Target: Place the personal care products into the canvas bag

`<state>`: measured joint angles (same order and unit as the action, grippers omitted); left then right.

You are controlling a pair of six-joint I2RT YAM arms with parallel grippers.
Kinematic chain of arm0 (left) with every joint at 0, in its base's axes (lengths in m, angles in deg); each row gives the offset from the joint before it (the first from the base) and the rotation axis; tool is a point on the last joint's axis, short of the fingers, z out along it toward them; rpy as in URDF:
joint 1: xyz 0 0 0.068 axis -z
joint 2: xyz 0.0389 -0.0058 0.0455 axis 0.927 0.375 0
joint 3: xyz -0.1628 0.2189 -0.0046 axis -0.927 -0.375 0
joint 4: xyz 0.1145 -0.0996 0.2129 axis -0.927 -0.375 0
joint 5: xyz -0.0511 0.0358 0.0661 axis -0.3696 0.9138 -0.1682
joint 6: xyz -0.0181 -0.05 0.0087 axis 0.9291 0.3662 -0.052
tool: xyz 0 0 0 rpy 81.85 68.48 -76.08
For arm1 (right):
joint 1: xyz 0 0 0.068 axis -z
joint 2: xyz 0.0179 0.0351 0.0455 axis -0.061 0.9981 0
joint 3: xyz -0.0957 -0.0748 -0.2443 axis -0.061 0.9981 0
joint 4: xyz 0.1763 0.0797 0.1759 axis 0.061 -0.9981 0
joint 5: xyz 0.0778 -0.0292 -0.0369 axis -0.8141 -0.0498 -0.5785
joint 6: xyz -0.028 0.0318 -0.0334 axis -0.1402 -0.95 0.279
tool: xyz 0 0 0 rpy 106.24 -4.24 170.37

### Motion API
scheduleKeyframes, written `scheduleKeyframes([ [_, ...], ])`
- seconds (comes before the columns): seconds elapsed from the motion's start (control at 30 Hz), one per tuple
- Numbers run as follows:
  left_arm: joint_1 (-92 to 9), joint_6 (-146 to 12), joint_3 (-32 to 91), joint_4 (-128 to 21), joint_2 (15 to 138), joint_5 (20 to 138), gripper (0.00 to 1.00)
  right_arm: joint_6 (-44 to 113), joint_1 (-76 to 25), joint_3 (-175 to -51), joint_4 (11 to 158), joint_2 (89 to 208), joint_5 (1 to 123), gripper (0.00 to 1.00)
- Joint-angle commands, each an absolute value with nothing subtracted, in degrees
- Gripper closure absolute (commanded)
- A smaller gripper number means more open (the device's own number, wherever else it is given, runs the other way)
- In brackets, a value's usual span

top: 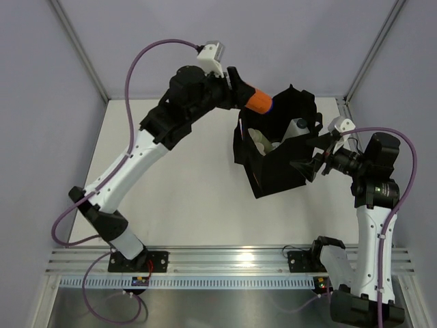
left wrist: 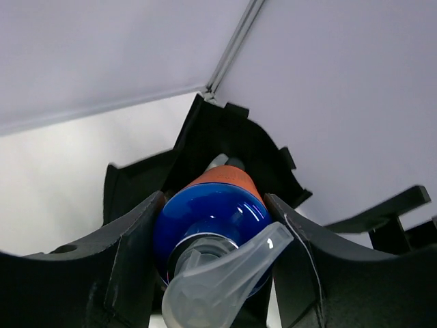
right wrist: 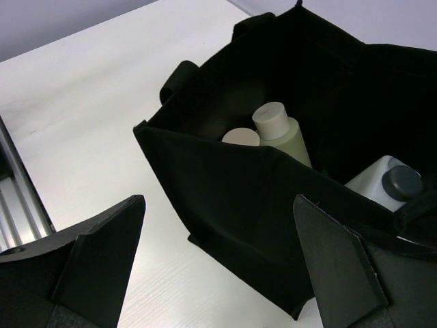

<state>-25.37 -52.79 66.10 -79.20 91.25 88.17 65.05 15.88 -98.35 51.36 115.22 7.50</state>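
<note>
My left gripper (top: 244, 97) is shut on an orange bottle (top: 257, 102) with a blue shoulder and holds it in the air at the far-left rim of the black canvas bag (top: 273, 167). In the left wrist view the bottle (left wrist: 208, 215) fills the gap between the fingers, its clear pump head toward the camera, and the bag (left wrist: 225, 137) is behind it. My right gripper (top: 311, 154) stands open at the bag's right side and holds nothing. Inside the bag (right wrist: 239, 198) stand an olive-green bottle (right wrist: 288, 142), a beige bottle (right wrist: 240, 138) and a white bottle with a black cap (right wrist: 390, 183).
The white tabletop (top: 184, 198) spreads to the left of and in front of the bag. Grey enclosure walls with metal corner posts (top: 82, 51) close in the back and sides. An aluminium rail (top: 225, 258) with both arm bases runs along the near edge.
</note>
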Motion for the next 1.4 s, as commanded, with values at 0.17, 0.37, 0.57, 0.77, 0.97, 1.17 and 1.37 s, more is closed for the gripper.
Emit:
scheduleKeyframes([
  [0.17, -22.28, -57.10, 79.18, -74.08, 104.60, 85.65, 1.00, 63.25, 18.44, -98.01, 55.48, 113.95, 9.79, 0.01],
  [0.37, -20.87, -62.99, 82.17, -77.50, 111.99, 89.17, 1.00, 62.64, 20.20, -97.92, 55.83, 113.95, 9.27, 0.00],
  [0.57, -18.41, -73.70, 83.93, -82.51, 118.04, 95.12, 1.00, 62.20, 20.73, -97.74, 56.18, 114.56, 8.92, 0.01],
  [0.77, -14.72, -83.47, 84.99, -84.36, 122.63, 101.04, 0.91, 62.11, 20.73, -97.57, 56.27, 115.27, 8.48, 0.01],
  [0.97, -14.45, -83.39, 86.92, -83.40, 126.15, 98.93, 0.73, 62.20, 20.73, -97.48, 56.27, 115.53, 8.74, 0.01],
  [1.17, -14.54, -80.23, 87.54, -80.59, 125.27, 97.43, 0.21, 62.46, 20.73, -97.57, 55.92, 115.79, 8.83, 0.00],
  [1.37, -14.54, -80.05, 88.50, -78.13, 120.36, 97.43, 0.01, 62.29, 21.16, -97.65, 55.83, 115.88, 8.21, 0.01],
])
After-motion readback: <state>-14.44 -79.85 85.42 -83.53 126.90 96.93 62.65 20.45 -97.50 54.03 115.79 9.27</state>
